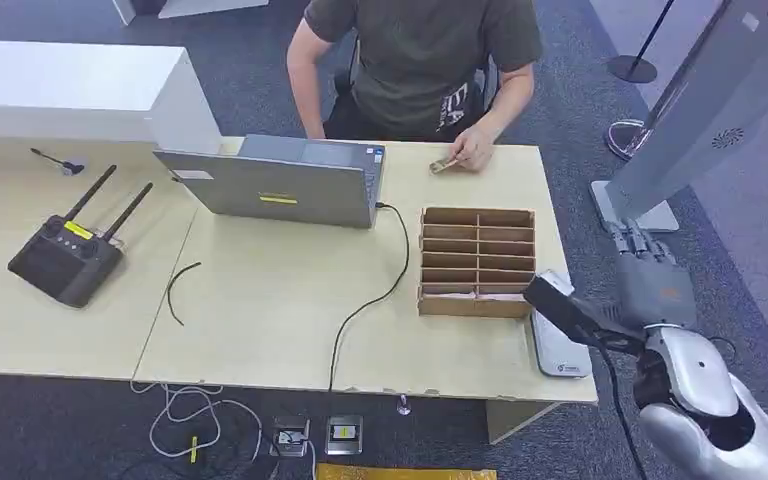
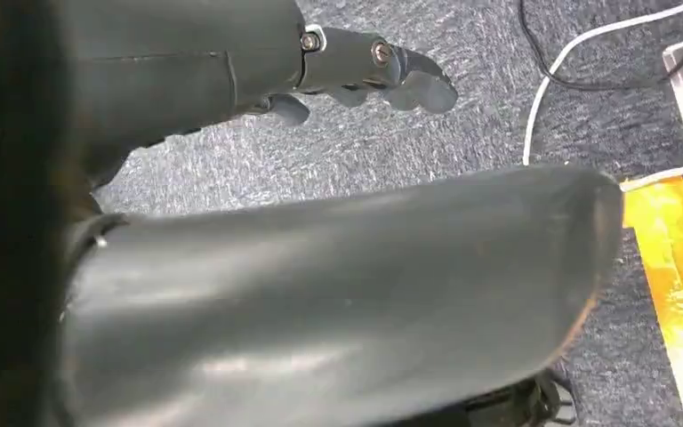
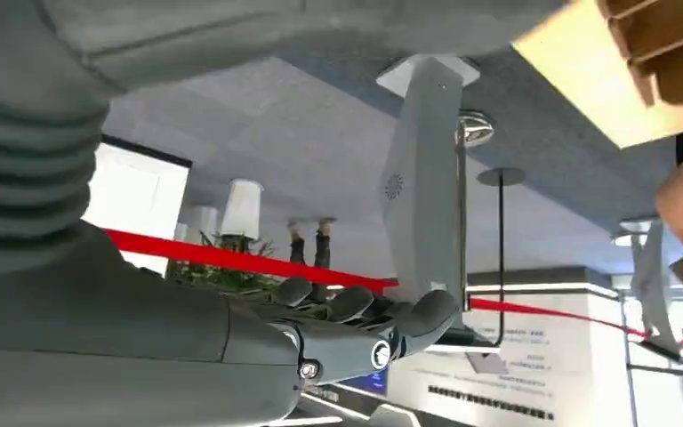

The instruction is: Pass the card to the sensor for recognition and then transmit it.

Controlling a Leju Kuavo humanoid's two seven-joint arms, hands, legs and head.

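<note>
A small card lies at the table's far edge under the fingertips of a person's hand. A flat grey sensor pad sits at the table's right front edge, partly hidden by my right wrist. My right hand hovers beyond the table's right edge, level with the cardboard box, fingers stretched out and holding nothing; the right wrist view shows the same hand bare. My left hand hangs over the carpet with its fingers loosely apart and nothing in it.
A slotted cardboard box stands left of the sensor pad. A grey laptop with a black cable, and a black remote controller, lie further left. A person in a dark shirt sits across the table. A white panel stand rises at the right.
</note>
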